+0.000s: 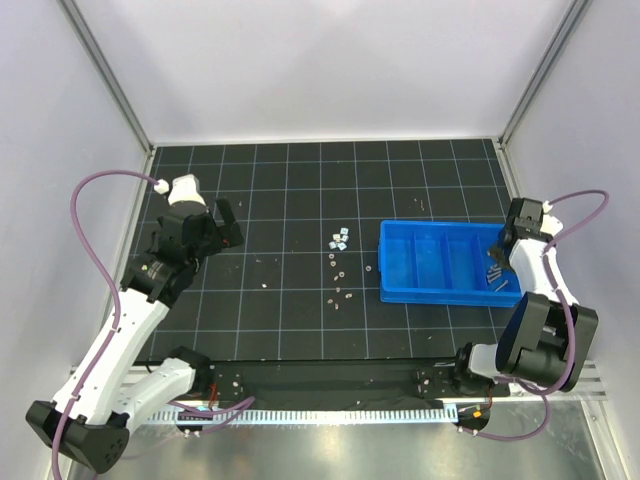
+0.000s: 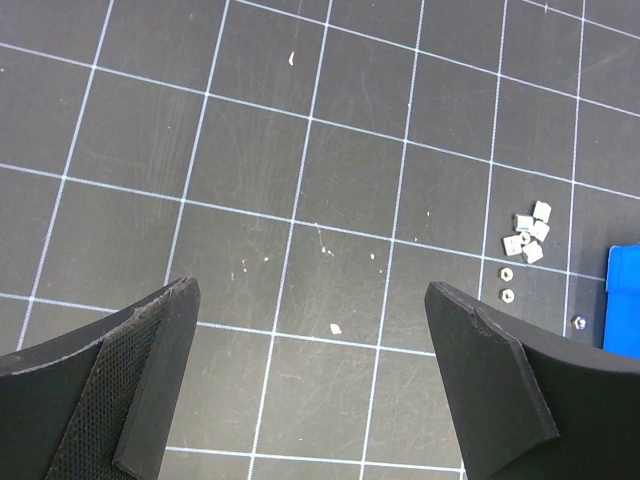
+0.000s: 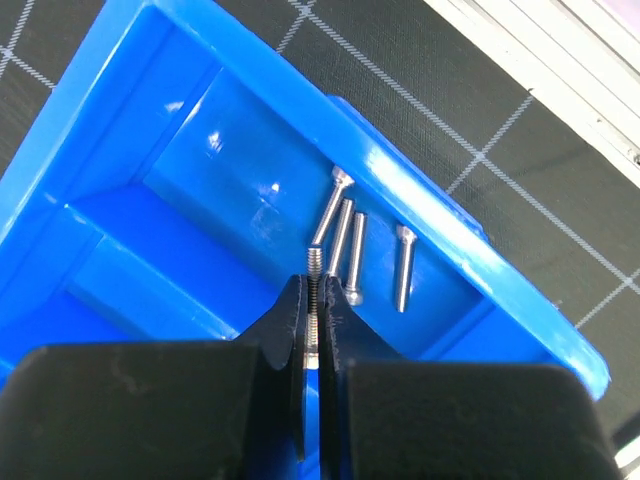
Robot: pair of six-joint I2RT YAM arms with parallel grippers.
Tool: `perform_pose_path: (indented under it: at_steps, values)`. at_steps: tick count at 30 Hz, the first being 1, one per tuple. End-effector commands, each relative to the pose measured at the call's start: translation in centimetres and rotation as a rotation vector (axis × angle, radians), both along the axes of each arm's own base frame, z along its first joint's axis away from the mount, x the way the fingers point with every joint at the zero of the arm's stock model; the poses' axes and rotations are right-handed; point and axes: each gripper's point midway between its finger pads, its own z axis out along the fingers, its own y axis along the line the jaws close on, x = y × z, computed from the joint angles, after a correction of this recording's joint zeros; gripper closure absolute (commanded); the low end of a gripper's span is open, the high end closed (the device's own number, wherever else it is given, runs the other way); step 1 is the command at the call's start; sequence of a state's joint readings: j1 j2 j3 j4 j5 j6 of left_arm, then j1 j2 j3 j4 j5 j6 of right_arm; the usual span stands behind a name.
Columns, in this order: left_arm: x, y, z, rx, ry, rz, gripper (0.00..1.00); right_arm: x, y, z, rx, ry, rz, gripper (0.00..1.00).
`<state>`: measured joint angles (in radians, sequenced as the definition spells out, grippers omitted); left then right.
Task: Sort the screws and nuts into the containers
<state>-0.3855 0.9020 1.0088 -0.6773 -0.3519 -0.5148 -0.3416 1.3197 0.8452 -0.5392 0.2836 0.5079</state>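
The blue four-compartment tray [image 1: 440, 292] lies right of centre. My right gripper [image 3: 314, 285] hangs over its right compartment, shut on a screw [image 3: 314, 266] whose threaded tip sticks out between the fingertips. Several screws [image 3: 352, 250] lie in that compartment below; they also show in the top view [image 1: 493, 272]. Nuts [image 1: 341, 238] lie in a small cluster on the mat with more scattered below [image 1: 343, 295]. In the left wrist view the nut cluster [image 2: 528, 235] sits at the right. My left gripper [image 2: 312, 370] is open and empty above bare mat at the left.
The black grid mat [image 1: 300, 200] is walled by white panels on three sides. A metal rail [image 3: 560, 70] runs just beyond the tray's right side. Small white flecks [image 2: 336, 328] dot the mat under the left gripper.
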Motion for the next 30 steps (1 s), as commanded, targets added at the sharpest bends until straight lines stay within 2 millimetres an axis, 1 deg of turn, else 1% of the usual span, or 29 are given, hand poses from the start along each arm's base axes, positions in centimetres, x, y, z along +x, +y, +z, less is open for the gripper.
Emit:
perform_pose_path:
  at_steps: [1, 2, 3, 4, 5, 6, 7, 9, 10, 11, 12, 13, 14, 15, 16, 17, 18, 19, 20, 21, 22, 23, 24, 25, 26, 27, 28, 29, 30]
  values:
    - [0.7, -0.4, 0.6, -0.010, -0.033, -0.011, 0.00, 1.9, -1.1, 2.6, -0.060, -0.089, 0.011, 0.88]
    - [0.7, -0.5, 0.6, -0.012, -0.032, -0.017, 0.00, 2.1, -1.0, 3.4, -0.059, -0.103, 0.021, 0.65]
    - [0.7, -0.5, 0.6, -0.015, -0.034, -0.018, 0.00, 2.2, -0.8, 4.3, -0.059, -0.124, 0.031, 0.53]
    - [0.7, -0.5, 0.6, -0.014, -0.034, -0.020, 0.00, 2.4, -0.5, 5.8, -0.064, -0.165, 0.053, 0.37]
    - [0.7, -0.5, 0.7, -0.014, -0.036, -0.021, 0.00, 2.7, -0.1, 7.0, -0.064, -0.198, 0.075, 0.33]
    - [0.7, -0.6, 0.8, -0.018, -0.040, -0.025, 0.00, 3.2, 0.6, 8.7, -0.057, -0.238, 0.111, 0.29]
    - [0.7, -0.6, 0.8, -0.019, -0.042, -0.027, 0.00, 3.7, 1.9, 10.0, -0.067, -0.264, 0.165, 0.23]
    - [0.6, -0.7, 0.9, -0.026, -0.049, -0.033, 0.00, 4.5, 3.9, 13.5, -0.095, -0.328, 0.234, 0.17]
    - [0.6, -0.9, 1.0, -0.029, -0.050, -0.040, 0.00, 5.1, 6.7, 14.5, -0.108, -0.343, 0.313, 0.16]
    - [0.6, -0.9, 0.9, -0.030, -0.049, -0.045, 0.00, 5.8, 8.4, 15.9, -0.108, -0.374, 0.357, 0.16]
    - [0.6, -1.0, 0.9, -0.031, -0.050, -0.049, 0.00, 6.2, 10.1, 16.3, -0.093, -0.390, 0.402, 0.16]
    - [0.6, -1.2, 0.9, -0.035, -0.048, -0.058, 0.00, 6.7, 14.7, 16.5, -0.053, -0.408, 0.528, 0.17]
    - [0.6, -1.2, 0.9, -0.037, -0.049, -0.062, 0.00, 7.0, 17.2, 16.9, -0.033, -0.430, 0.583, 0.17]
    - [0.6, -1.4, 0.8, -0.039, -0.046, -0.070, 0.00, 7.7, 19.3, 16.2, -0.026, -0.416, 0.627, 0.17]
    - [0.5, -1.8, 0.8, -0.047, -0.042, -0.091, 0.00, 7.9, 20.8, 16.0, -0.042, -0.409, 0.653, 0.17]
    - [0.5, -2.0, 0.7, -0.051, -0.041, -0.103, 0.00, 7.8, 24.7, 16.0, -0.029, -0.408, 0.748, 0.17]
    - [0.6, -2.2, 0.6, -0.052, -0.036, -0.110, 0.00, 8.4, 26.5, 14.1, -0.027, -0.352, 0.781, 0.17]
    - [0.6, -2.4, 0.5, -0.053, -0.030, -0.124, 0.00, 8.7, 28.4, 13.9, -0.020, -0.343, 0.820, 0.18]
    - [0.6, -2.5, 0.5, -0.053, -0.027, -0.129, 0.00, 8.5, 30.9, 13.4, -0.010, -0.336, 0.880, 0.18]
    - [0.6, -2.6, 0.3, -0.053, -0.020, -0.132, 0.00, 8.9, 32.5, 11.2, -0.019, -0.281, 0.916, 0.19]
    - [0.6, -2.6, 0.3, -0.052, -0.020, -0.135, 0.00, 9.0, 33.8, 10.5, -0.021, -0.267, 0.946, 0.19]
    - [0.6, -2.6, 0.2, -0.051, -0.018, -0.132, 0.00, 9.3, 35.5, 10.6, -0.021, -0.281, 0.980, 0.19]
    - [0.6, -2.5, 0.3, -0.049, -0.018, -0.133, 0.00, 9.8, 36.3, 8.2, -0.031, -0.228, 0.998, 0.20]
    - [0.6, -2.6, 0.3, -0.051, -0.019, -0.135, 0.00, 10.3, 36.7, 7.5, -0.029, -0.216, 1.004, 0.20]
    - [0.6, -2.7, 0.4, -0.053, -0.023, -0.137, 0.00, 11.2, 37.5, 7.3, -0.026, -0.221, 1.011, 0.20]
    - [0.6, -2.6, 0.4, -0.050, -0.022, -0.135, 0.00, 11.7, 37.8, 6.7, -0.035, -0.209, 1.014, 0.20]
    - [0.5, -2.6, 0.2, -0.049, -0.017, -0.137, 0.00, 12.3, 38.1, 4.4, -0.050, -0.156, 1.007, 0.20]
    - [0.6, -2.6, 0.2, -0.047, -0.018, -0.136, 0.00, 13.1, 38.4, 4.9, -0.057, -0.159, 0.984, 0.21]
    - [0.6, -2.5, 0.4, -0.047, -0.023, -0.132, 0.00, 13.6, 38.3, 4.5, -0.072, -0.146, 0.960, 0.23]
